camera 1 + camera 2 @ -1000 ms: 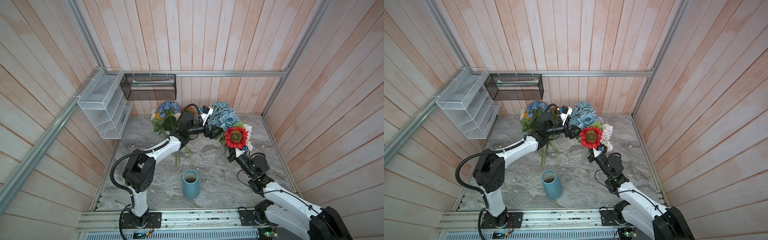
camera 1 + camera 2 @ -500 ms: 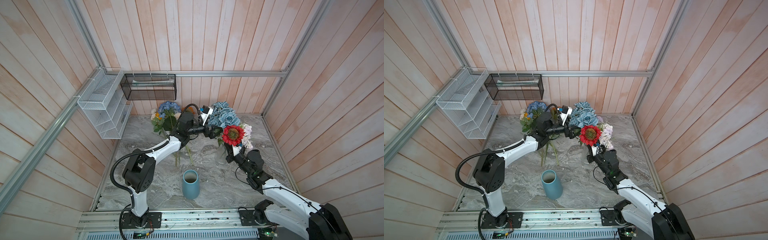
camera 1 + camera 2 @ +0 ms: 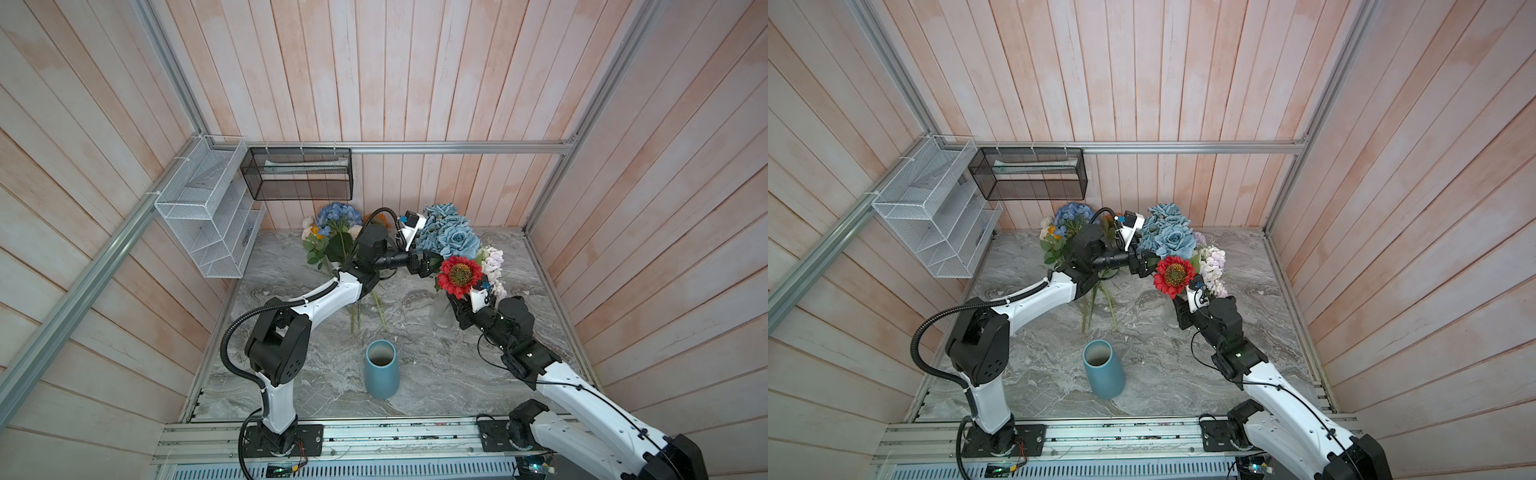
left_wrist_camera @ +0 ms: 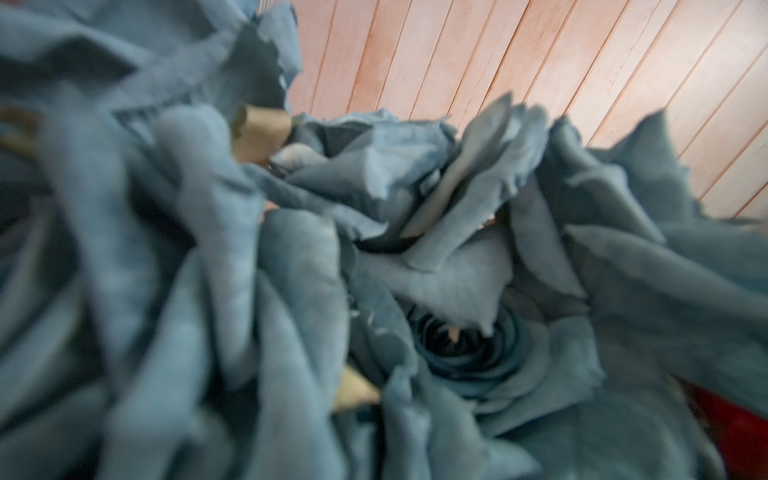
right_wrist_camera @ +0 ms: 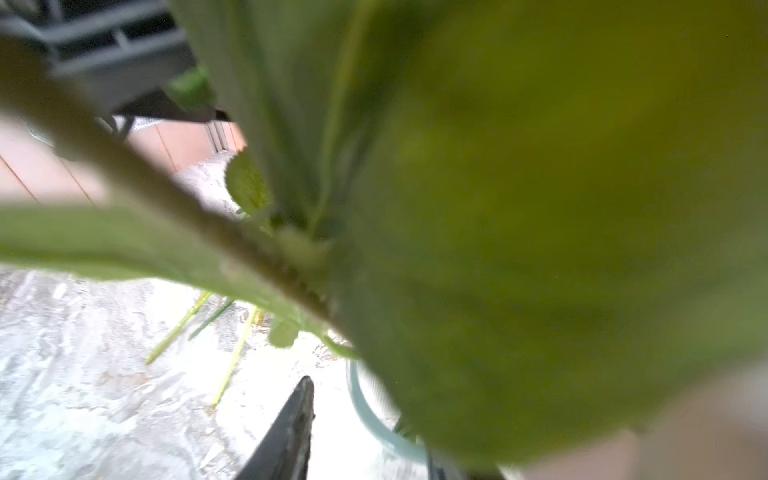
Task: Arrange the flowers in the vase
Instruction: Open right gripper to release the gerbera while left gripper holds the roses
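Observation:
A clear glass vase (image 3: 440,319) stands right of centre and holds dusty-blue roses (image 3: 451,237), a red flower (image 3: 459,275) and lilac blooms (image 3: 492,262). My right gripper (image 3: 455,309) sits at the vase's mouth below the red flower. In the right wrist view one finger (image 5: 291,432) shows beside the vase rim (image 5: 365,411); blurred green leaves (image 5: 540,249) hide the other, and the jaws stand apart. My left gripper (image 3: 422,264) is open just under the roses, whose petals (image 4: 415,270) fill the left wrist view. A blue vase (image 3: 380,370) stands empty in front.
More flowers, a blue hydrangea (image 3: 337,216) with white and orange blooms, lie at the back left, their stems (image 3: 357,318) stretching forward on the marble table (image 3: 457,374). A white wire rack (image 3: 208,216) and a black mesh basket (image 3: 299,174) hang on the walls.
The right arm has lowered its gripper a little and turned it at the glass vase. Its jaws, shut before, have parted. The left arm has not moved.

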Controlling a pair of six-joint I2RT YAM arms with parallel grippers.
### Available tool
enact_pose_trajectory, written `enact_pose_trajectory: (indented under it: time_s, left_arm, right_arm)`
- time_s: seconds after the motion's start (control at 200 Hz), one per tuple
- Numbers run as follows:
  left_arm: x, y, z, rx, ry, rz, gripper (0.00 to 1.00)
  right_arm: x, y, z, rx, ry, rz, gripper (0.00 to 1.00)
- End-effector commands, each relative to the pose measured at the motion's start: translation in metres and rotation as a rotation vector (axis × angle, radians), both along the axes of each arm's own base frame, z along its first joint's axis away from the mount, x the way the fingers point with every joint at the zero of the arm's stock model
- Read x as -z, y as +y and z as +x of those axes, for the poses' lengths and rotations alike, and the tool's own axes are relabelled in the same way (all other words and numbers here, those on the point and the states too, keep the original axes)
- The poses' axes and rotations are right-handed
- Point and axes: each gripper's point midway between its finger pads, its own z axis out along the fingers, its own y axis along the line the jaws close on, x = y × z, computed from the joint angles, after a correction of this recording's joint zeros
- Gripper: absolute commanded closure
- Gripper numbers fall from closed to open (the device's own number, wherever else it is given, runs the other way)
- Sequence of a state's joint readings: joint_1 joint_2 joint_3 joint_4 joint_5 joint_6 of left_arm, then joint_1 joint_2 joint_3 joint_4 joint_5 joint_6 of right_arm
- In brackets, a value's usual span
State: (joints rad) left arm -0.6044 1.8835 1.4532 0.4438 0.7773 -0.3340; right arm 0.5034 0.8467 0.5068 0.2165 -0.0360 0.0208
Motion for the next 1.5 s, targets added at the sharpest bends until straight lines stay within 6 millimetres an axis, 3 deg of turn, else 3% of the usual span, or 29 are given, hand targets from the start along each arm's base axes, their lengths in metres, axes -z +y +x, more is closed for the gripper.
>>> enact_pose_trajectory:
  time_s: [0.0, 0.22, 0.385, 0.52, 0.665, 0.81, 1.02, 1.145, 1.26, 1.495]
  left_arm:
    - [-0.02, 0.001, -0.006, 0.006, -0.045, -0.032, 0.0]
    - [-0.019, 0.002, -0.005, 0.0, -0.04, -0.027, 0.0]
    - [-0.019, 0.002, -0.005, 0.0, -0.04, -0.025, 0.0]
    - [-0.02, 0.002, -0.005, 0.0, -0.039, -0.025, 0.0]
    - [-0.021, 0.002, -0.005, -0.002, -0.043, -0.022, 0.0]
    - [-0.02, 0.002, -0.005, 0.0, -0.043, -0.022, 0.0]
    - [-0.018, 0.002, -0.005, 0.001, -0.034, -0.024, 0.0]
    - [-0.018, 0.003, -0.006, -0.001, -0.032, -0.023, 0.0]
    - [-0.018, 0.004, -0.006, -0.009, -0.029, -0.022, 0.0]
    - [-0.014, 0.006, 0.001, -0.053, -0.011, -0.015, 0.0]
  right_arm:
    - [-0.017, 0.002, -0.012, -0.031, 0.01, 0.038, 0.57]
    - [-0.064, 0.006, -0.024, -0.065, -0.131, 0.088, 0.57]
    - [-0.075, 0.016, -0.023, -0.094, -0.21, 0.081, 0.57]
    - [-0.069, 0.027, -0.012, -0.086, -0.234, 0.055, 0.62]
    - [-0.057, 0.016, 0.008, 0.03, -0.219, 0.023, 0.84]
    - [-0.034, 0.003, 0.017, 0.12, -0.18, -0.022, 0.87]
    - [0.0, -0.003, 0.015, 0.139, -0.113, -0.025, 0.89]
    - [0.005, 0.001, 0.008, 0.101, -0.094, -0.014, 0.88]
    - [-0.003, 0.0, 0.001, 0.085, -0.095, 0.008, 0.83]
    - [-0.03, -0.005, -0.023, 0.035, -0.087, 0.063, 0.6]
